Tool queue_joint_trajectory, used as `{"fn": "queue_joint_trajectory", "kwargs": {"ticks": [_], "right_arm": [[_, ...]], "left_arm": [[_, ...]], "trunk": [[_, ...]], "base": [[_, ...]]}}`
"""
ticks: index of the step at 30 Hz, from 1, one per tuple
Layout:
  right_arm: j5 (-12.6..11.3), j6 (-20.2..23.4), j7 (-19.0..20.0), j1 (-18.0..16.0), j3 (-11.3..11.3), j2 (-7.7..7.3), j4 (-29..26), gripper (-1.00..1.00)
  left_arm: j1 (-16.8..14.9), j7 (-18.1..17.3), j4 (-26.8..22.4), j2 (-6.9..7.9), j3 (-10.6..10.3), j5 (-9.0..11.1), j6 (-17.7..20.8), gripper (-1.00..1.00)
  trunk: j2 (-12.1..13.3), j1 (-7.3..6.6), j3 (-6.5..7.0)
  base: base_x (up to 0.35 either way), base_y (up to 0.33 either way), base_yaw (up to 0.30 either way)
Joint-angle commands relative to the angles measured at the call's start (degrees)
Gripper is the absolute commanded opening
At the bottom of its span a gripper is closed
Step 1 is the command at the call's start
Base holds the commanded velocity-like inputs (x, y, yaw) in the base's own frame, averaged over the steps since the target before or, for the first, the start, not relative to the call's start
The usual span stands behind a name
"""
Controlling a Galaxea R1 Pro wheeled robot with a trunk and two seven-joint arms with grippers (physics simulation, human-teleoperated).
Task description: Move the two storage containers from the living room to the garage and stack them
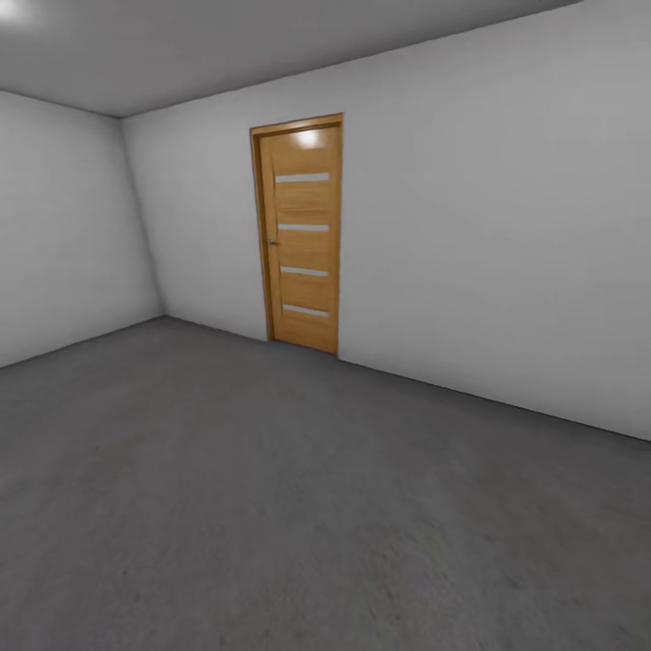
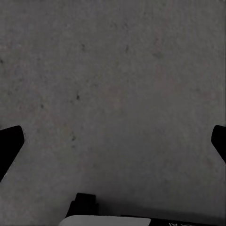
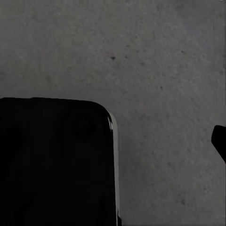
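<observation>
The head view looks across the garage: a dark grey rough concrete floor (image 1: 298, 506) runs from near to far, where it meets white-grey walls (image 1: 488, 244). A second wall stands at the far left, joining the first in a corner. In the far wall, left of centre, stands a wooden door (image 1: 303, 233) in a wooden frame, shut, with four pale horizontal slats set into its panel and a small handle on its left edge. A grey ceiling (image 1: 226, 45) closes the top of the room.

In the left wrist view the left tool (image 2: 113, 141) points down at the concrete; its two dark fingertips (image 2: 10, 141) sit at opposite edges of the picture, spread wide apart with nothing between them but bare floor. A pale and dark part of the robot's body shows at the picture's edge.

In the right wrist view the right tool also faces the concrete. One dark fingertip (image 3: 219, 141) shows at the edge, while a large black rounded block (image 3: 54, 162) of the robot covers the other side, so I cannot tell how far this tool is spread or whether it grips anything.
</observation>
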Motion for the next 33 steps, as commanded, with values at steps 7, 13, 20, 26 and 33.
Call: {"fn": "queue_joint_trajectory", "kwargs": {"ticks": [7,13,20,26,33], "right_arm": [[0.3,-0.2,-0.4,0.0,0.0,0.00,0.1,1.00],[0.3,-0.2,-0.4,0.0,0.0,0.00,0.1,1.00],[0.2,-0.2,-0.4,0.0,0.0,0.00,0.1,1.00],[0.2,-0.2,-0.4,0.0,0.0,0.00,0.1,1.00],[0.2,-0.2,-0.4,0.0,0.0,0.00,0.0,1.00]], "left_arm": [[0.0,0.0,-0.1,-0.04,0.1,0.1,0.3,1.00],[0.0,0.0,-0.1,-0.04,0.1,0.1,0.3,1.00],[0.0,0.0,-0.1,-0.04,0.1,0.1,0.3,1.00],[0.0,0.1,-0.1,-0.05,0.1,0.1,0.3,1.00],[0.0,0.1,-0.1,-0.05,0.1,0.1,0.3,1.00]], "trunk": [[0.0,0.02,-0.03],[0.0,0.02,-0.03],[0.0,0.02,-0.03],[0.0,0.02,-0.03],[0.0,0.02,-0.03]], "base": [[0.179,0.285,-0.010],[0.177,0.286,-0.015],[0.174,0.286,-0.181],[0.178,0.286,-0.252],[0.184,0.286,-0.257]]}}
